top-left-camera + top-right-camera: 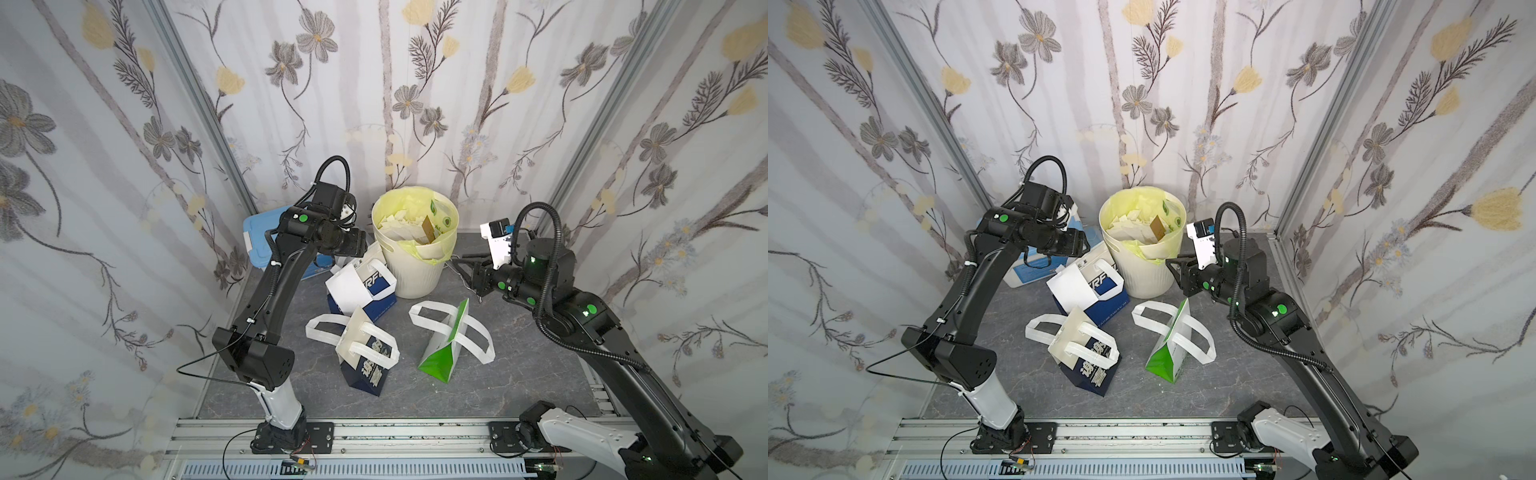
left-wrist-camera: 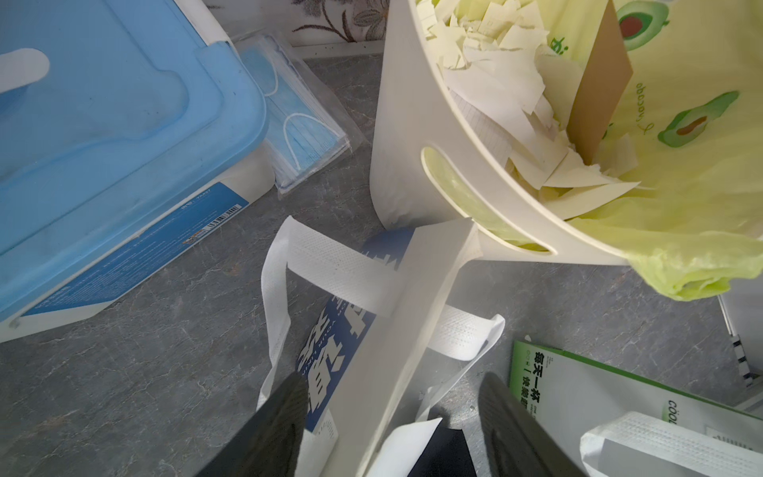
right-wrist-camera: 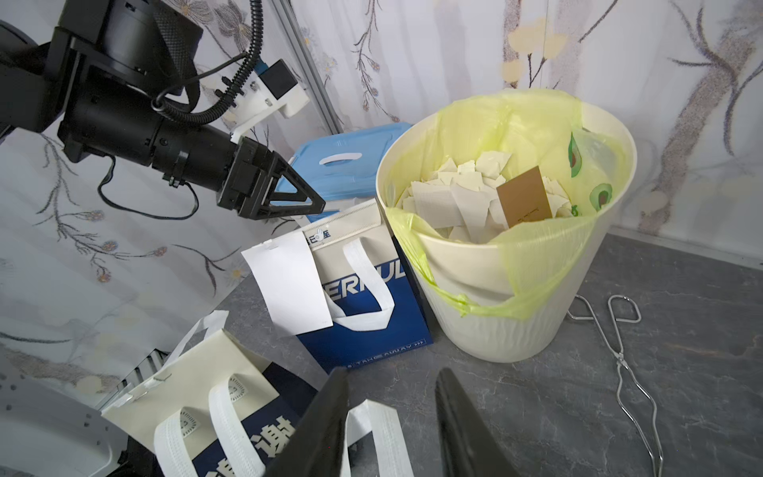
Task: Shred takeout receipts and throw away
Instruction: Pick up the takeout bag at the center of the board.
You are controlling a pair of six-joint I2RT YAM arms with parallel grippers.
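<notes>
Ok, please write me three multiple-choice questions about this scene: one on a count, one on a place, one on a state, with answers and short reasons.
1. How many takeout bags are on the table? A. two B. three C. five
2. Where is the white receipt? A. flat on the table B. against an upright navy bag C. inside the waste bin
3. The right gripper is: A. shut on the receipt B. shut on the navy bag C. open and empty
Answers: B, the one with the receipt, another navy bag and a green-and-white bag; B, its top sits at that bag's rim; C, its fingers stand apart, nothing between.
</notes>
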